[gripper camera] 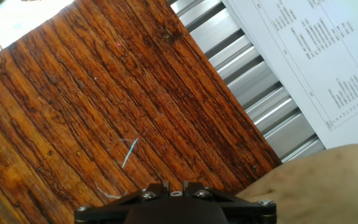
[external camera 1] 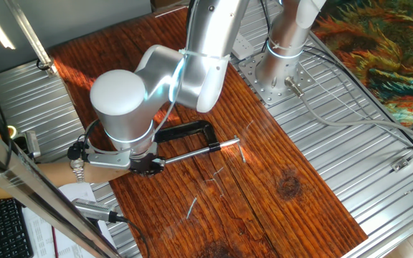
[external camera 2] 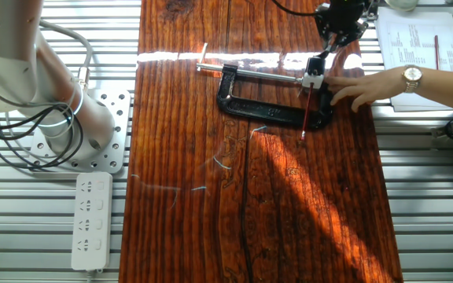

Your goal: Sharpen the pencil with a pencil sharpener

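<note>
Clamp [external camera 2: 270,106] lies flat on the counter with the pencil sharpener [external camera 2: 314,75] at one end; pencil [external camera 2: 307,112] enters it; gripper [external camera 2: 338,33] opening unclear.

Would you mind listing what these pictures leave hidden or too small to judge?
- Gripper: in one fixed view the arm's wrist covers it; the hand view cuts its fingertips off at the bottom edge; open or shut is unclear.
- Pencil sharpener: too small in the other fixed view to show whether the pencil is inserted.
- Person's hand: covers the clamp end beneath it.
</note>
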`<act>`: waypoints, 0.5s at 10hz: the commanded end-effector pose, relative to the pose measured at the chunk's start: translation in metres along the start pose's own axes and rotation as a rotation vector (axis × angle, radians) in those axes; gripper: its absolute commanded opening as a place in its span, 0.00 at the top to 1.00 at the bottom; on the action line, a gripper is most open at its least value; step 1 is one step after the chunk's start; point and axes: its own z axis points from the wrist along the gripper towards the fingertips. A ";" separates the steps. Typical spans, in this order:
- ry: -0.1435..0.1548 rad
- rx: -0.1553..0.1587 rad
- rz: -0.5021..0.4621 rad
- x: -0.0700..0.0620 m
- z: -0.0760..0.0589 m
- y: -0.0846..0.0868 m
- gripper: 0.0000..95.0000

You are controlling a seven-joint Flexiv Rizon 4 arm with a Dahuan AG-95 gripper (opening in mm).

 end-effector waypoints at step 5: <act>-0.022 0.045 -0.067 0.000 0.000 0.000 1.00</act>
